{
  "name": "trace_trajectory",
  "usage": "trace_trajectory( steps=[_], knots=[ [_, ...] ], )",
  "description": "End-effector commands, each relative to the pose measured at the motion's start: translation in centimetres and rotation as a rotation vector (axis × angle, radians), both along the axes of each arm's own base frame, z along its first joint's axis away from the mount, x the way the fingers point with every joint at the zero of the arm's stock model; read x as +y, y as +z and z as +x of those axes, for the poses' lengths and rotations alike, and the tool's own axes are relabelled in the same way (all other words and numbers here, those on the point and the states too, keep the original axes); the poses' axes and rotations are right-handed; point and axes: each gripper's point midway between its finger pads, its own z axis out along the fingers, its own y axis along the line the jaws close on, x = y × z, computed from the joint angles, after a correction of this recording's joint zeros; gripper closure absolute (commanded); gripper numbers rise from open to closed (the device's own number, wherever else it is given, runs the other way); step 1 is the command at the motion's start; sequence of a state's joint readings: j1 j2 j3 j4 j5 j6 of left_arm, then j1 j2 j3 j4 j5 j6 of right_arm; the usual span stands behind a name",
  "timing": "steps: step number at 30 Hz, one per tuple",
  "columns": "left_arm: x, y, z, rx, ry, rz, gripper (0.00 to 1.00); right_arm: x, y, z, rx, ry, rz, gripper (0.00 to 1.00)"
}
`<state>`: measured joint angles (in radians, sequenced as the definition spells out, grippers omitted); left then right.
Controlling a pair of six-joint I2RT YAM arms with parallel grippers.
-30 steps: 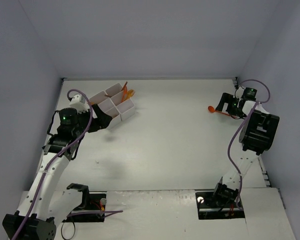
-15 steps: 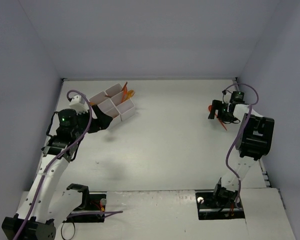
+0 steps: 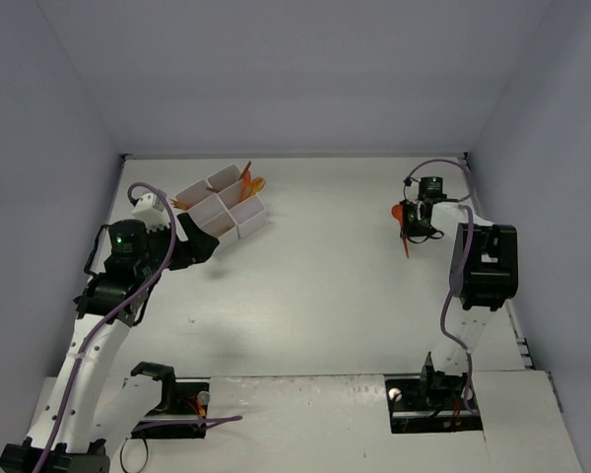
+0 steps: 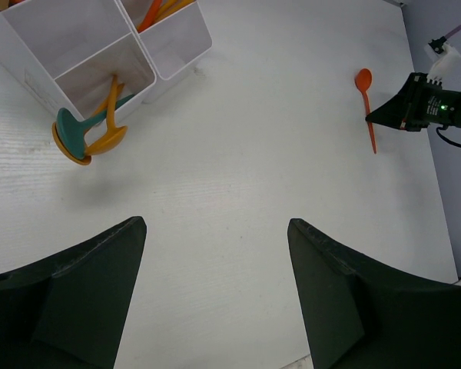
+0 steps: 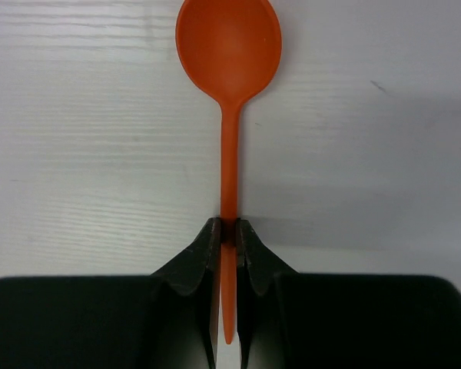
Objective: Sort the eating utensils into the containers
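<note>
Two grippers: my right gripper (image 5: 228, 227) is clamped on the orange spoon (image 5: 229, 46) by its handle, bowl at 12 o'clock, near the right edge of the table (image 3: 325, 276). My left gripper (image 4: 215, 223) stands wide, holding nothing; bare table ahead, tray (image 4: 31, 73) at 11 o'clock, near the far edge.

tray (image 3: 246, 225): table's far left | spoon (image 5: 228, 154): far right, in right tool (image 5: 228, 225)
</note>
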<state>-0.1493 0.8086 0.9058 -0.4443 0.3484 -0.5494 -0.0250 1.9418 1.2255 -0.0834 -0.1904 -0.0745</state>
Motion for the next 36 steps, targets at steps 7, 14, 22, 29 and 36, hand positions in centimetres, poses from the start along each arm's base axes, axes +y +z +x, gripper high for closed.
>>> trace_trajectory(
  steps=[7,14,22,29,36],
  knots=[
    [-2.3,4.6,0.4,-0.056,-0.1,-0.093,0.29,19.7,2.7,-2.0,-0.033,0.388,0.108,1.0],
    [-4.0,5.4,0.8,-0.014,-0.199,-0.138,0.29,29.8,11.0,-6.6,-0.2,0.655,0.207,1.0],
    [-5.7,6.2,1.0,0.026,-0.297,-0.182,0.28,33.3,19.1,-12.6,-0.334,0.819,0.329,1.0],
    [-6.2,7.0,1.7,-0.027,-0.373,-0.127,0.39,35.7,23.2,-16.3,-0.377,0.902,0.432,0.99],
    [-5.7,7.9,3.0,-0.11,-0.345,0.068,0.42,36.1,24.8,-17.5,-0.402,0.923,0.456,0.99]
  ],
)
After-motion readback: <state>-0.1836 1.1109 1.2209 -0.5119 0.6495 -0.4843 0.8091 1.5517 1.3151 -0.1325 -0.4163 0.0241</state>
